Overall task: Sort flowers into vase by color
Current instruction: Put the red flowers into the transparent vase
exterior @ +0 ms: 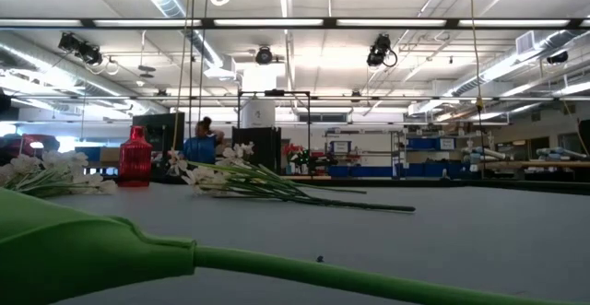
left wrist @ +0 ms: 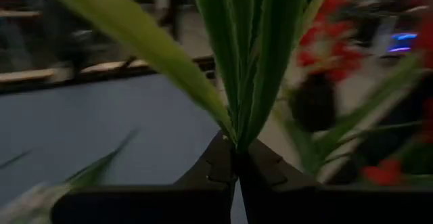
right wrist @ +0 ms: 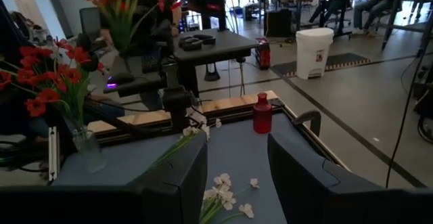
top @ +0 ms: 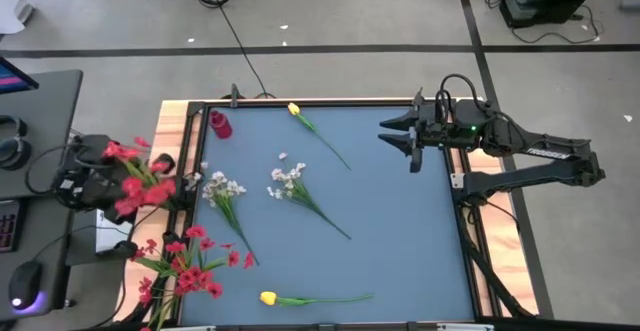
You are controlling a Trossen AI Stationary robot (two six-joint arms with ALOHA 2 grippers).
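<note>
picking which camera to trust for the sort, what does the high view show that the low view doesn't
Only the high view: both arms, the left gripper off the table's left edge with jaws shut on a red flower spray, the right gripper open over the far right, more red sprays and two yellow tulips.
Only the low view: the room behind and a person.
Both: the red vase, two white sprays, the blue table.

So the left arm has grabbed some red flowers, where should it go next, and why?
Probably toward the vase. The left tool is shut on a red flower stem at the table's left edge, and the vase stands upright in the far left corner. Carrying the spray over its mouth seems the natural step. The right tool waits open at the far right.
</note>
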